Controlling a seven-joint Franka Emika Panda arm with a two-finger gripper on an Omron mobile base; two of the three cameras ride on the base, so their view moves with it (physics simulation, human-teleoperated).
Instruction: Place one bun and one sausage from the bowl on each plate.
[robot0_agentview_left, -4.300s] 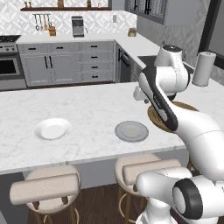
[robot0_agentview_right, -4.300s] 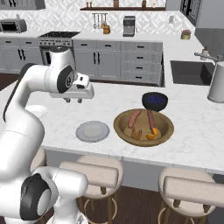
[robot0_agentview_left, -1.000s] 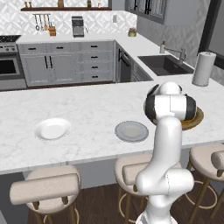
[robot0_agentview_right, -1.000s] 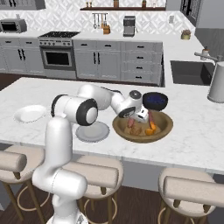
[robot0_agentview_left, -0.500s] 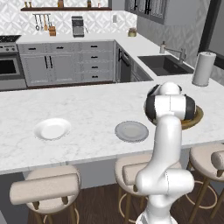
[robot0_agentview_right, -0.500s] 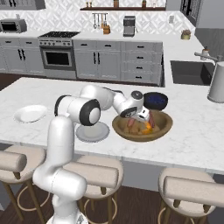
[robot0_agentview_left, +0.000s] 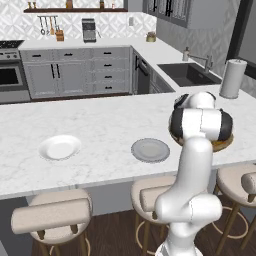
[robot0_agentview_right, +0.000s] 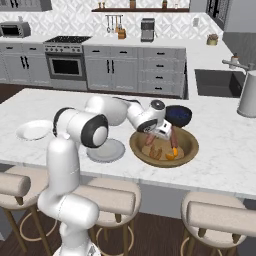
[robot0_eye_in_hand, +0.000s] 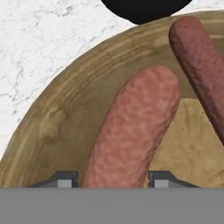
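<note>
The wooden bowl (robot0_agentview_right: 189, 150) (robot0_agentview_left: 226, 145) (robot0_eye_in_hand: 65, 109) sits at the right of the island. My gripper (robot0_agentview_right: 160, 134) (robot0_eye_in_hand: 111, 179) is down inside it. A pink-red sausage (robot0_eye_in_hand: 135, 127) lies between the two fingertips (robot0_eye_in_hand: 65, 178), which stand close against its sides, with the jaws half narrowed. A darker sausage (robot0_eye_in_hand: 197, 65) (robot0_agentview_right: 174, 142) lies beside it. Orange-brown pieces of food (robot0_agentview_right: 156, 154) rest on the bowl's floor. The grey plate (robot0_agentview_right: 107, 150) (robot0_agentview_left: 150, 150) is just left of the bowl. The white plate (robot0_agentview_right: 34, 130) (robot0_agentview_left: 60, 147) lies farther left.
A small black bowl (robot0_agentview_right: 178, 115) (robot0_eye_in_hand: 140, 8) stands right behind the wooden one. A paper towel roll (robot0_agentview_left: 230, 79) (robot0_agentview_right: 247, 95) is at the far right by the sink. Stools (robot0_agentview_right: 100, 200) line the island's near edge.
The jaws have drawn in around the pink-red sausage. The arm has stayed low over the bowl, almost still.
</note>
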